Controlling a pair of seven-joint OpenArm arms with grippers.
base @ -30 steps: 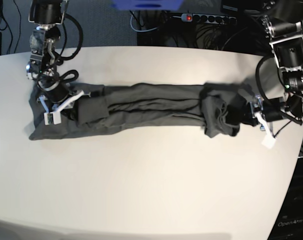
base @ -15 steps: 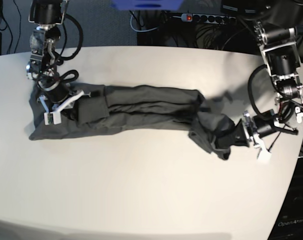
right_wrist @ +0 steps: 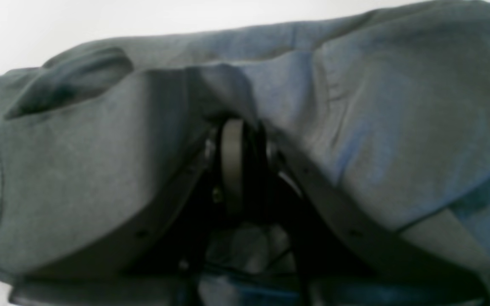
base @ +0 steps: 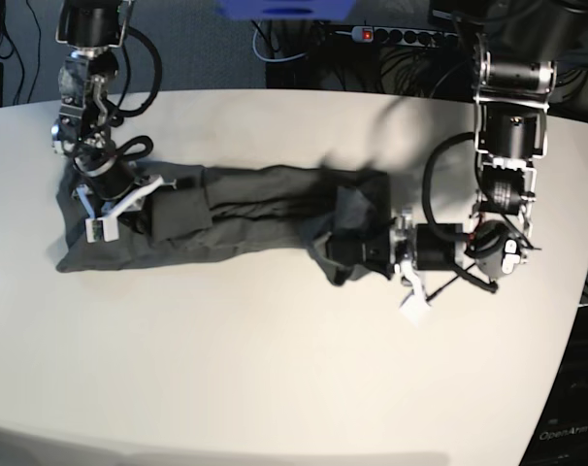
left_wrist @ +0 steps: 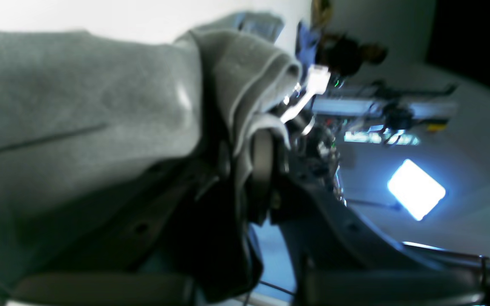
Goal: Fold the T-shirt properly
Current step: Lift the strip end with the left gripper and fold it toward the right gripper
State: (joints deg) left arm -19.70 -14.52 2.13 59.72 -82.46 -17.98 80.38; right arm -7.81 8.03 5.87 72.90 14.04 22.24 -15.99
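The T-shirt [base: 245,218] is laid as a long narrow band across the table [base: 294,359]. Its end nearest the left gripper [base: 376,254] is clamped there and carried over the band's middle. The opposite end is pinched by the right gripper [base: 139,206].

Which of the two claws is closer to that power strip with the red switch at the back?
Left. The left gripper sits nearer the power strip, gripping the T-shirt; the right gripper holds its far end.
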